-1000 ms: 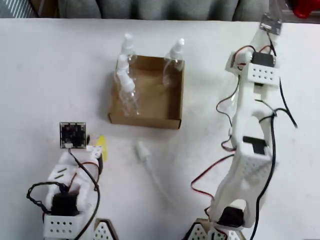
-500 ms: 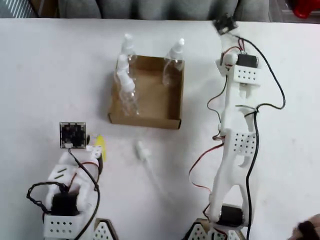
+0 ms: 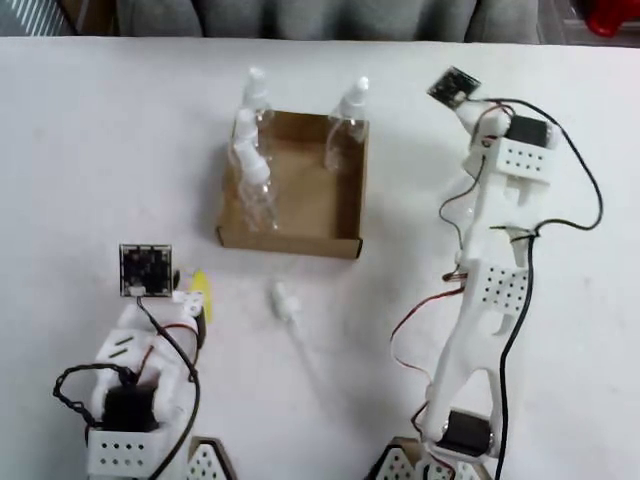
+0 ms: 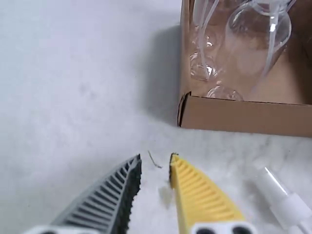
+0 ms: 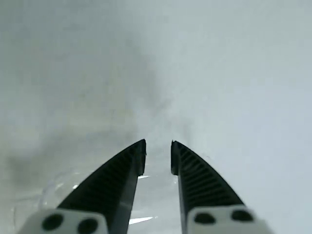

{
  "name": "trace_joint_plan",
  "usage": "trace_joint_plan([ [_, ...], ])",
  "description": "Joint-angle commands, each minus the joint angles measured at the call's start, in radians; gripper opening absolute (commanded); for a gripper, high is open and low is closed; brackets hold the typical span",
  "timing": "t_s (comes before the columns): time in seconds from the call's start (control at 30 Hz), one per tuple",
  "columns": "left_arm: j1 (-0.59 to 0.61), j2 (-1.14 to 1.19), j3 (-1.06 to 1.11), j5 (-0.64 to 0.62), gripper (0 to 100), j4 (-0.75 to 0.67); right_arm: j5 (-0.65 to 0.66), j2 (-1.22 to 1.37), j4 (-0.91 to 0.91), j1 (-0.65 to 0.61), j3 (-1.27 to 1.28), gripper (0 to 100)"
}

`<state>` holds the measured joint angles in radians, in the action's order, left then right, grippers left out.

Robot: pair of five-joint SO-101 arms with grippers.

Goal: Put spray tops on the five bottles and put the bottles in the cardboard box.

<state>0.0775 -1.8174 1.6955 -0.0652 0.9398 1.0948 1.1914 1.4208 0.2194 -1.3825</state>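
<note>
Spray top (image 3: 285, 300) lies on the table (image 3: 100, 120) near the left pincer (image 4: 155, 163), whose jaws stand slightly apart, empty. Bottles (image 3: 258, 190) stand in the cardboard box (image 3: 290, 240); the right pincer (image 5: 158, 148), likewise ajar, is well apart.

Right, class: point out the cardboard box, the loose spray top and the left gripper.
cardboard box (image 3: 290, 241), high view, on its front wall.
spray top (image 3: 284, 300), high view, on its white head.
left gripper (image 4: 155, 159), left wrist view, midway between its fingertips.
</note>
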Motion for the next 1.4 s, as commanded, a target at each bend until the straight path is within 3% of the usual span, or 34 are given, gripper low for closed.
trace_joint_plan([
  [0.0,0.007,-0.007,-0.002,-0.011,11,-0.028,0.051,-0.028,0.104,0.058,-0.055,5.5],
  [0.23,0.007,-0.007,-0.002,-0.011,11,-0.028,0.101,-0.114,0.288,0.122,-0.055,5.5],
  [0.7,0.007,-0.007,-0.002,-0.011,11,-0.026,0.178,-0.245,0.297,0.259,-0.133,6.2],
  [0.93,0.007,-0.007,-0.002,-0.011,11,-0.026,0.474,-0.337,0.303,0.338,-0.069,20.6],
  [1.07,0.007,-0.007,-0.002,-0.011,11,-0.026,0.681,-0.397,0.305,0.381,0.078,22.3],
  [1.37,0.007,-0.007,-0.002,-0.009,11,-0.026,0.747,-0.751,0.298,0.387,0.535,22.5],
])
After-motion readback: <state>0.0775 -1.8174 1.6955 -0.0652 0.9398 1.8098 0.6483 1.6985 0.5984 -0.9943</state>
